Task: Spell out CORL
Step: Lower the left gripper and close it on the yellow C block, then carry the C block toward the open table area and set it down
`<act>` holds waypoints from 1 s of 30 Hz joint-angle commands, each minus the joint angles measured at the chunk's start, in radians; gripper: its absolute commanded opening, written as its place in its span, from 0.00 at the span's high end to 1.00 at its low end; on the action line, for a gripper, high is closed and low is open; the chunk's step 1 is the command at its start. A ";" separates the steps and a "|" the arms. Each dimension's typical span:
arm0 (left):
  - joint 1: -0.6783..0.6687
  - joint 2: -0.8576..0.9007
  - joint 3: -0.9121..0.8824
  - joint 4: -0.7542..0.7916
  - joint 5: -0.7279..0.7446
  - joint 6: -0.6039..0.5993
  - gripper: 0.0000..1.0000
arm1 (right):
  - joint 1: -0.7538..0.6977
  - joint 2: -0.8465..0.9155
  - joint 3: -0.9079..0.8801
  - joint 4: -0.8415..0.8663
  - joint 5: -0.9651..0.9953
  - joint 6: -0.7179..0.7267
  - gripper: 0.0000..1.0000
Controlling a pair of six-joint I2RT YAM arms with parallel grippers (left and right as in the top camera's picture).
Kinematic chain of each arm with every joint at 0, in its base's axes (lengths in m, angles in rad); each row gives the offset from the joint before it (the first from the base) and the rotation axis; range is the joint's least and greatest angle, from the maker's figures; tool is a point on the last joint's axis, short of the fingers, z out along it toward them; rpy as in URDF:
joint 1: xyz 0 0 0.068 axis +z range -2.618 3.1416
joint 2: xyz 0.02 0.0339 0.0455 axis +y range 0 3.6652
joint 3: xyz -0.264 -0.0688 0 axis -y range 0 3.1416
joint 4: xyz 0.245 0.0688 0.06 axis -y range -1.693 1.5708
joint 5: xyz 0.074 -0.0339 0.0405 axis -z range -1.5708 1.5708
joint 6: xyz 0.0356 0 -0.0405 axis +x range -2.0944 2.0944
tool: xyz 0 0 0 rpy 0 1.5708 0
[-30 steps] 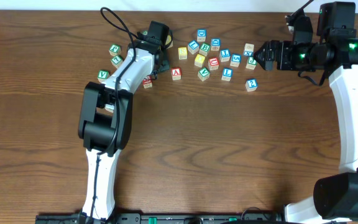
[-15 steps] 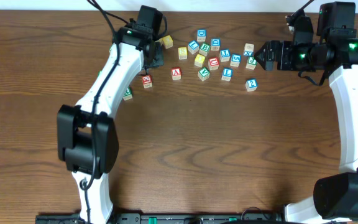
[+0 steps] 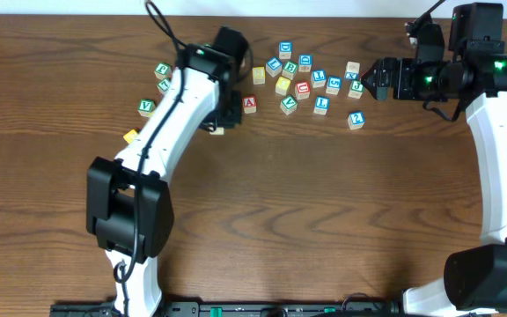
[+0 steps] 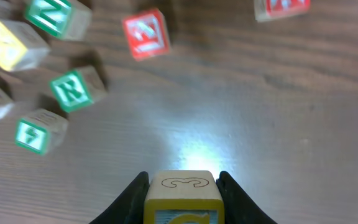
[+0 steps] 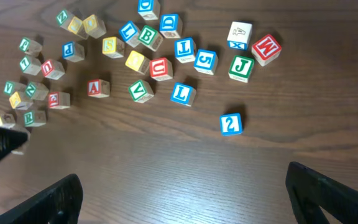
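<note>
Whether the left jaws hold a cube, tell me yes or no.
Yes, the left jaws press both sides of a yellow-edged wooden cube.

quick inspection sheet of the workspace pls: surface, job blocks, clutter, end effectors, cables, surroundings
surface: brown wood-grain table
job's things: yellow-topped cube held in the left end effector; blue L cube in the far cluster; other two not picked out
clutter: many lettered cubes scattered along the far side, including a red A cube
end effectors: left shut on the yellow-topped cube; right end effector open, empty
cables: black cable looping off the left arm
surroundings: nothing seen
</note>
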 commanded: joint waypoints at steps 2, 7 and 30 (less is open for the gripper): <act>-0.033 -0.005 -0.080 0.017 0.010 0.013 0.71 | 0.011 -0.002 0.022 -0.002 0.015 -0.005 0.01; -0.046 -0.005 -0.159 0.084 0.056 0.013 0.71 | 0.011 -0.002 0.022 -0.002 0.015 -0.010 0.01; -0.057 -0.005 -0.384 0.454 0.107 0.013 0.71 | 0.011 -0.002 0.021 -0.003 0.062 -0.013 0.01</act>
